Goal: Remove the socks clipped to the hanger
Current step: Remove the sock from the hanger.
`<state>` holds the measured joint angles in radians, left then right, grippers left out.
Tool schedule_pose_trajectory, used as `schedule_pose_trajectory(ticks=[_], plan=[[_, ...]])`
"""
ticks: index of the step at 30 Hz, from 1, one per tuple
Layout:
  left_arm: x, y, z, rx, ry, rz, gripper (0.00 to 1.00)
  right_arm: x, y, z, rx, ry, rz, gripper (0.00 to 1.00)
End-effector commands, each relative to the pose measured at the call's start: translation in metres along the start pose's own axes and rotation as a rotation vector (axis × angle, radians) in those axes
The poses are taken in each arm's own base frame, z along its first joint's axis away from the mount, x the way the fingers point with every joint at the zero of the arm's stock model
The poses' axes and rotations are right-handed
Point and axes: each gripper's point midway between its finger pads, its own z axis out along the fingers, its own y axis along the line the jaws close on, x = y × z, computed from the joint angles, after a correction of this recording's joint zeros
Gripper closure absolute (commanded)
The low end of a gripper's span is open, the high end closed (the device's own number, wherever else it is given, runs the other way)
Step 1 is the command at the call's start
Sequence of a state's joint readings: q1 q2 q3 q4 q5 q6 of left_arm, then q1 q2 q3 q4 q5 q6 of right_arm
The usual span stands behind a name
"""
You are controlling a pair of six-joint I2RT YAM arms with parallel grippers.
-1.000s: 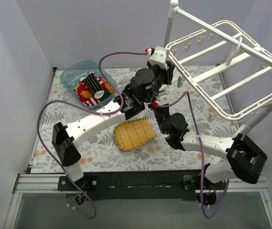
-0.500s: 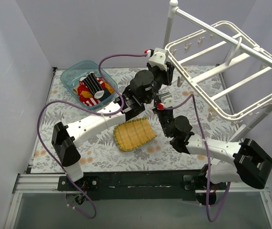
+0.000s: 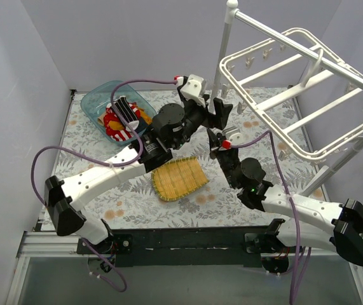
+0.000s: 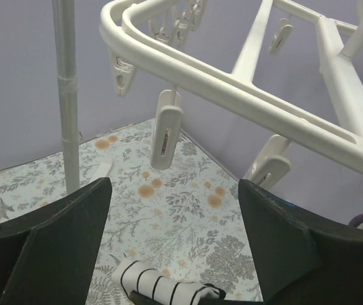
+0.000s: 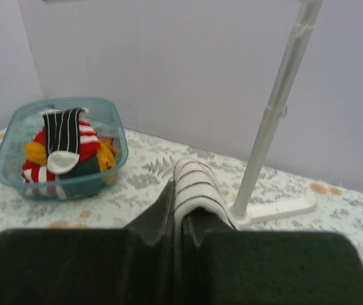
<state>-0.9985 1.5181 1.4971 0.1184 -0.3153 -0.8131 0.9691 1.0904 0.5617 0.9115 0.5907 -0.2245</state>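
Striped sock [image 5: 194, 183] is pinched in my right gripper [image 5: 180, 213]. The jaws are shut on its middle and the white, black-banded end stands free above the fingertips. I judge it's off the hanger [image 4: 232, 89]. From the left wrist it sits low, apart from the nearest clip [image 4: 166, 130], and every clip I can see hangs bare.

My left gripper [image 4: 173, 210] is wide open with nothing between the fingers [image 4: 54, 248]. It sits just under the hanger's near-left corner, above the sock.

Step in hand, as I read it: drop this one with the other socks [image 5: 63, 143] in the blue tub [image 5: 16, 121] at the far left.

- Keep the right jaws shut until the left gripper has taken the sock. The grip is on a fold, so a fast swing could shake it loose.
- The overhead view shows the left forearm lying between the right gripper and the tub. I'd pass the sock up into the open left jaws.
- The pole [image 5: 276, 108] and its foot are just right of the sock. Move left, away from it.
- Open the left jaws only once over the pile, inside the rim.
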Motion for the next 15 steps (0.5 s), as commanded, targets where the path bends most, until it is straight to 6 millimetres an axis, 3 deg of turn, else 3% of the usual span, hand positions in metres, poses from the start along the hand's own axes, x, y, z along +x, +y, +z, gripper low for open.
schedule_pose_trajectory(ticks=[1, 3, 4, 5, 7, 10, 11, 12, 13, 15], plan=[[-0.023, -0.009, -0.034, 0.072, -0.009, -0.075, 0.19, 0.005, 0.009, -0.009, -0.06, 0.042, 0.05, 0.95], [-0.03, -0.006, -0.05, 0.072, -0.01, -0.107, 0.18, 0.009, 0.017, -0.013, -0.107, 0.07, 0.07, 0.95], [-0.015, -0.003, -0.056, 0.067, 0.023, -0.11, 0.18, 0.008, 0.019, -0.016, -0.123, 0.077, 0.083, 0.95], [-0.026, 0.0, -0.069, 0.066, 0.001, -0.131, 0.18, 0.016, 0.024, -0.021, -0.155, 0.112, 0.085, 0.95], [-0.003, 0.008, -0.08, 0.044, 0.054, -0.169, 0.19, 0.019, 0.029, -0.03, -0.195, 0.129, 0.117, 0.95], [0.0, 0.014, -0.104, 0.045, 0.06, -0.24, 0.21, 0.022, 0.04, -0.043, -0.285, 0.172, 0.13, 0.97], [0.019, 0.017, -0.11, 0.041, 0.096, -0.253, 0.21, 0.021, 0.046, -0.048, -0.331, 0.178, 0.131, 0.98], [0.024, 0.02, -0.121, 0.035, 0.117, -0.267, 0.21, 0.026, 0.049, -0.054, -0.359, 0.21, 0.12, 0.98], [0.033, 0.022, -0.127, 0.035, 0.139, -0.284, 0.22, 0.019, 0.05, -0.059, -0.38, 0.202, 0.152, 0.98], [0.061, 0.02, -0.139, 0.054, 0.21, -0.327, 0.23, 0.02, 0.061, -0.072, -0.471, 0.227, 0.152, 0.98]])
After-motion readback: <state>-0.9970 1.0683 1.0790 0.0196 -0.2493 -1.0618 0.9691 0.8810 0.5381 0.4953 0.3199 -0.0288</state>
